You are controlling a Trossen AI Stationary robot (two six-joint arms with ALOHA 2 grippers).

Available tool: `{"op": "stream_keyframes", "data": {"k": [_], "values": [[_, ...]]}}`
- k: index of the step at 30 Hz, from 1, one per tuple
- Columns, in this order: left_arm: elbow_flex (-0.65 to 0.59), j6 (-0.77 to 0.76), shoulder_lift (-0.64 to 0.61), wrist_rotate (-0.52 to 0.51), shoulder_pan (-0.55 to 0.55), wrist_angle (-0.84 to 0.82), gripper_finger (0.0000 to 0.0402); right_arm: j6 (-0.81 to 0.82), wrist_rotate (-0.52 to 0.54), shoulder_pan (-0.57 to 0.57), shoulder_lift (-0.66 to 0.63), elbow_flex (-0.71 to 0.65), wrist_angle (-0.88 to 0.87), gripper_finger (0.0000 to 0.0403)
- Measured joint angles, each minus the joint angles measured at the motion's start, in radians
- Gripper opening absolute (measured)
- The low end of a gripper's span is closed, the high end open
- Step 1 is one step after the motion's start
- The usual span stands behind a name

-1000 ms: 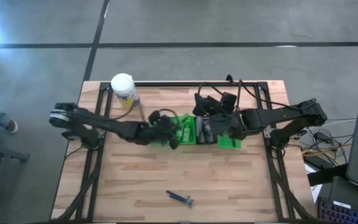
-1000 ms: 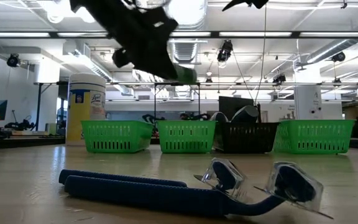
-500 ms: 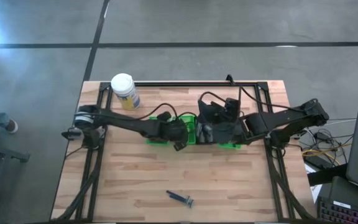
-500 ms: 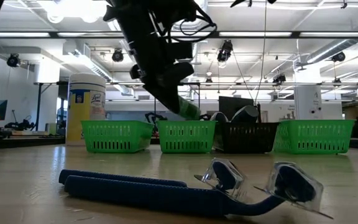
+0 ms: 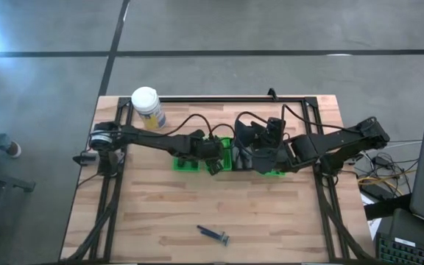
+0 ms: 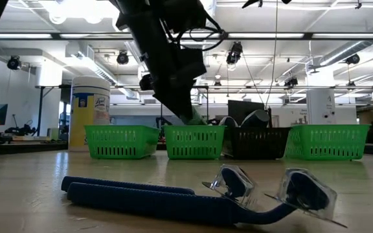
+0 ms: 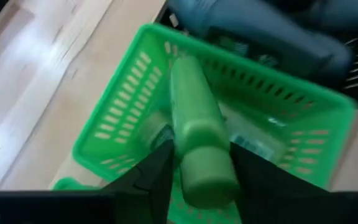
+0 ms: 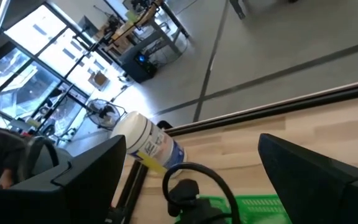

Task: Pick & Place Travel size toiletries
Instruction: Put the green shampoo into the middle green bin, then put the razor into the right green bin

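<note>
One green bottle clamped in left pincer over green basket.
Likely light, rigid, smooth plastic; best gripped across mid-body. Right pincer over neighbouring baskets, open.

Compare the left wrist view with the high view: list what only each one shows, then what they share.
Only the left wrist view: the left tool shut on a green bottle, with other items lying inside the green bin under it.

Only the high view: the white canister, the two razors lying side by side on the table, and the right tool over the neighbouring bins.

Both: that green bin, the black bin beside it and the wooden table.
</note>
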Motion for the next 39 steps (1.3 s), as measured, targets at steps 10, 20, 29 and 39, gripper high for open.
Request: {"op": "stream_keyframes", "data": {"k": [10, 20, 29, 39], "values": [[0.029, 0.017, -0.021, 0.075, -0.025, -0.031, 0.0225, -0.002, -0.035, 0.0, -0.001, 0.0, -0.015, 0.0363], [-0.172, 0.436, -0.306, 0.099, -0.231, -0.019, 0.0225, -0.103, -0.473, 0.05, -0.001, 0.0, -0.094, 0.0363], [-0.56, 0.247, -0.621, 0.162, -0.37, 0.159, 0.0225, -0.004, -0.673, 0.18, 0.007, -0.051, -0.157, 0.0363], [-0.756, 0.425, -0.596, 0.231, -0.559, 0.6, 0.0225, 0.223, -0.791, 0.279, 0.118, -0.102, -0.14, 0.0363]]}}
